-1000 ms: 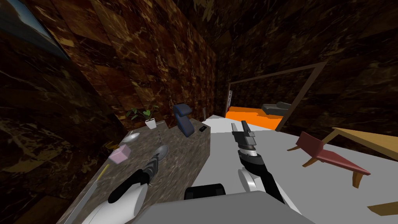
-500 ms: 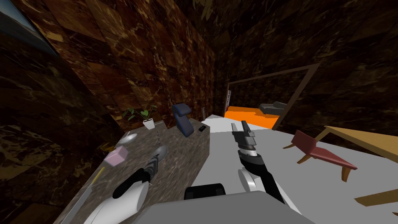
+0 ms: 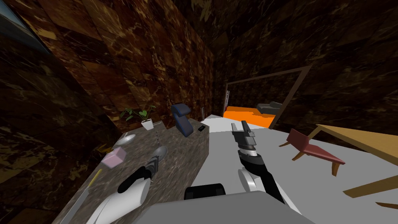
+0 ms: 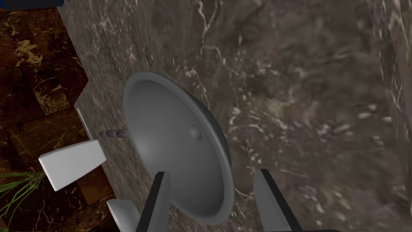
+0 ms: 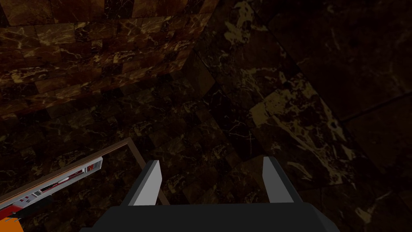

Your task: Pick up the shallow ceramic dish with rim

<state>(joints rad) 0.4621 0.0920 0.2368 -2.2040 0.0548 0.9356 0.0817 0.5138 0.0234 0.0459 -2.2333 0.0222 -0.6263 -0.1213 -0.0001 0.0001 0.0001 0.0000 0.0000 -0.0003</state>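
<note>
One grey dish (image 4: 177, 141) lies on the marbled desk (image 4: 301, 100), near rim inside the wide-open left gripper (image 4: 211, 173); only my head view drifted this past second, the gripper holding station; closing looks due; right gripper (image 5: 211, 161) open, idle.

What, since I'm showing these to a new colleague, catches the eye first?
The grey dish on the dark marbled counter, right at the left gripper with its fingers open. In the head view, the bright orange floor beyond the doorway and a red chair stand out against dark brown walls.
</note>
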